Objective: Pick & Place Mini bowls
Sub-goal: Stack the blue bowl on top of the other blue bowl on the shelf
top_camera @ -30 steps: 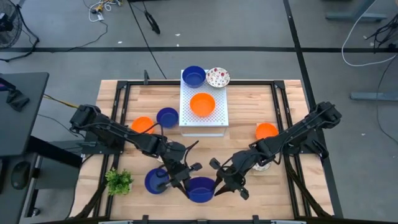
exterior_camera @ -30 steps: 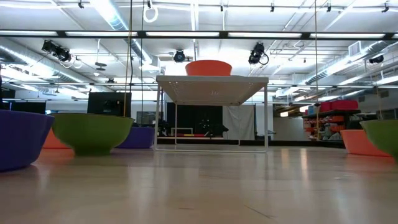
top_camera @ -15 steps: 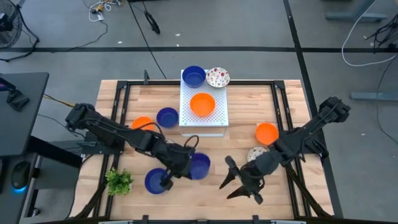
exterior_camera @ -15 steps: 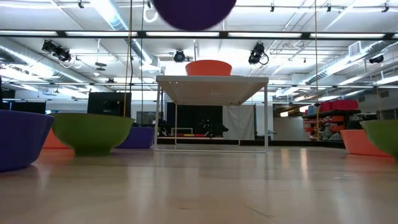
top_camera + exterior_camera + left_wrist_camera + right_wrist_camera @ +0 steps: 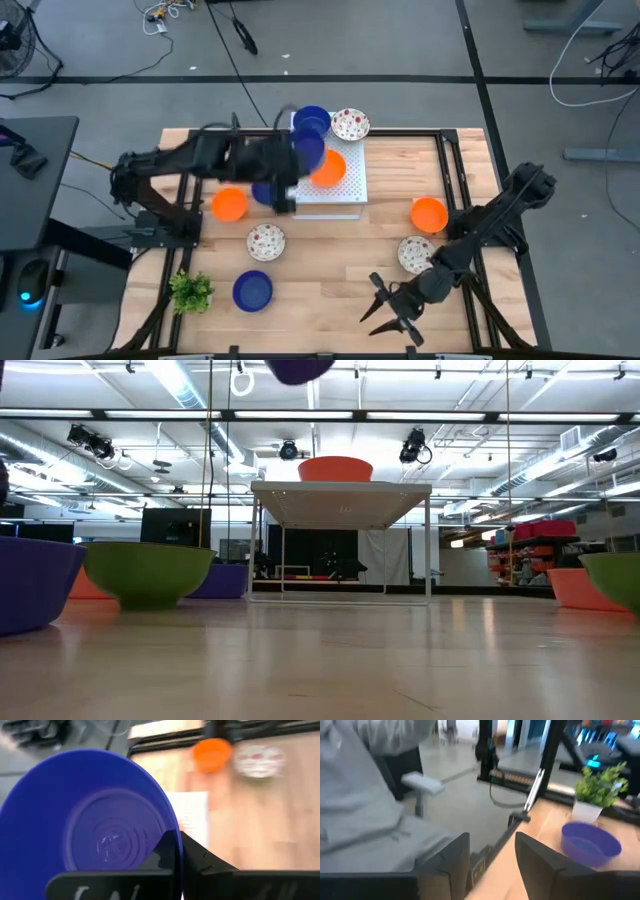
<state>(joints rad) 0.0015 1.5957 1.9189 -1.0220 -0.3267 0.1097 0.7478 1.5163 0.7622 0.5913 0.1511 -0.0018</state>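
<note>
Blue bowl [image 5: 306,152] carried over the white board [image 5: 330,196]!
It was pinched by its rim in the left gripper [image 5: 175,852]; a level, low release was needed. The right gripper [image 5: 388,312] was held splayed near the table's front edge.

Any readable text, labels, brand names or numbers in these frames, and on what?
None can be read. The blue bowl held in the left gripper shows only raised rings and a blurred centre mark. The white perforated board carries no print.
</note>
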